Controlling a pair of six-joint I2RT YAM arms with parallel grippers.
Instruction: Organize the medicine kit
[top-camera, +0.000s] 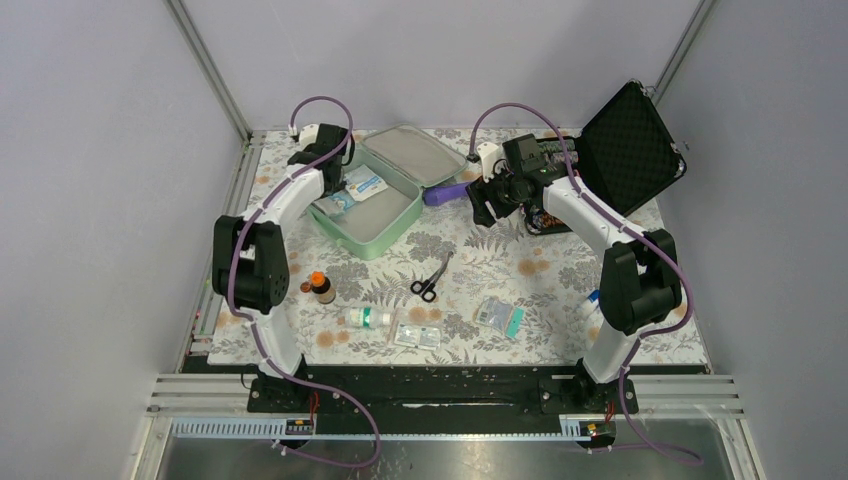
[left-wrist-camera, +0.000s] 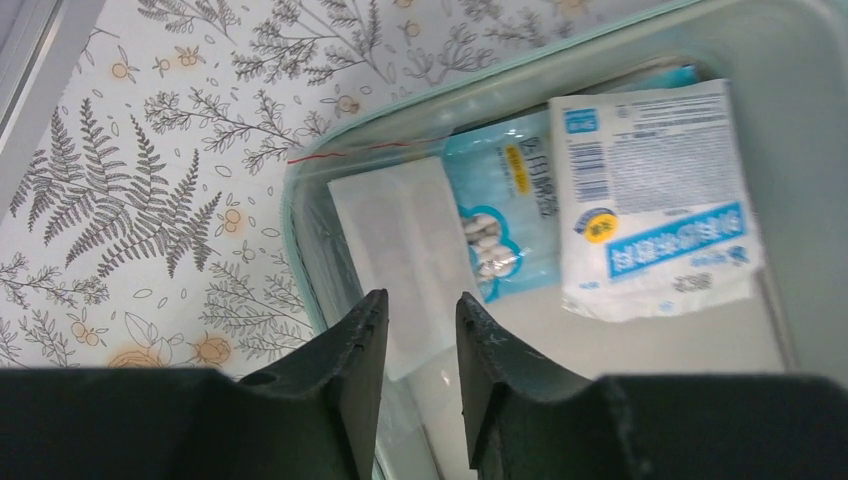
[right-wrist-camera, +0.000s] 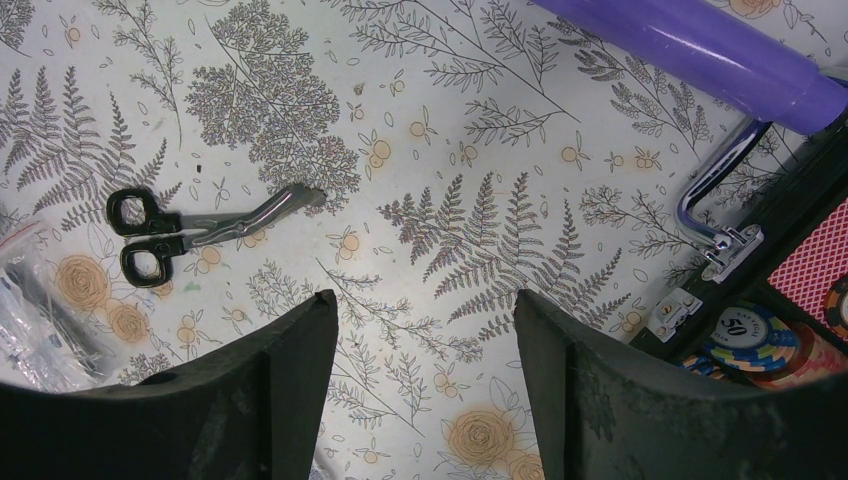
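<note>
Two hands are in view. The left hand (left-wrist-camera: 420, 300) hangs over the near-left corner of the kit (left-wrist-camera: 480, 85), its fingers parted by a narrow gap with nothing seen between them. The right hand (right-wrist-camera: 425, 300) hovers over bare tabletop (top-camera: 480, 260), spread wide and empty.

Kit: a mint-green, rounded-square hinged case with a grey interior. It lies open at the back left of the tabletop, the lid laid flat behind the base. The base holds a white packet (left-wrist-camera: 650, 190) with a blue band and a barcode, a blue pouch (left-wrist-camera: 505, 210) partly under it, and a white sachet (left-wrist-camera: 400, 250) in a clear bag below the left hand.

Surroundings: a purple tube (top-camera: 443, 193) lies just beside the kit's right side, between the kit and the right hand. A black case (top-camera: 625, 140) stands open at the back right, with coloured chips (right-wrist-camera: 745, 335) inside; the right arm crosses in front of it. Scissors (top-camera: 432, 280) lie near the centre, closed and apart from everything else. Along the front lie a brown bottle (top-camera: 320, 287) with an orange cap, a white bottle (top-camera: 365, 318) on its side, flat sachets (top-camera: 420, 335) and a clear packet (top-camera: 498, 316), all well apart from the kit.
</note>
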